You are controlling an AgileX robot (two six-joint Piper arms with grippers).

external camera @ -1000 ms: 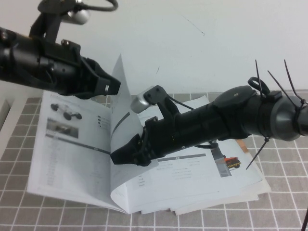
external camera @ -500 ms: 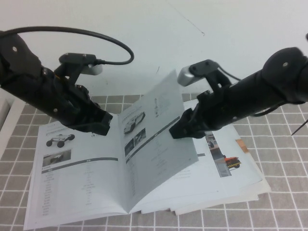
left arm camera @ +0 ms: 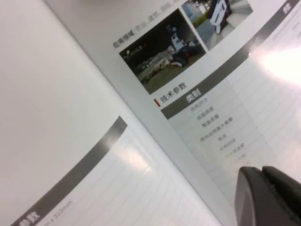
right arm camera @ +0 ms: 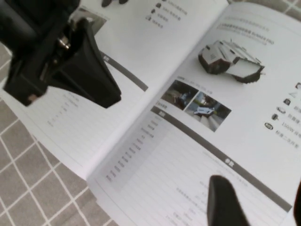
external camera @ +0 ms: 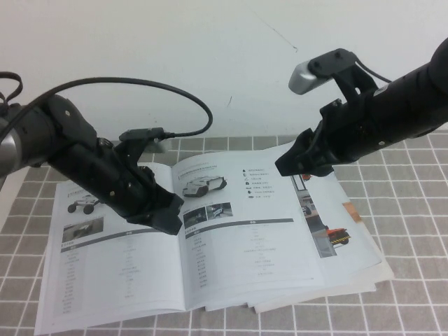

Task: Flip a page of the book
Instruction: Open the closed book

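Left gripper (external camera: 165,214), with its fingers pressed together and holding nothing, hung low over the fold of the book (external camera: 119,273), which lay open and flat on the table. Right gripper (external camera: 297,165) hung with its fingers apart and empty well above the far corner of the page (external camera: 245,238), which lay flat on the right side. To do this well, the left one should likely press softly by the fold, and the right one should come down to the page's right edge.
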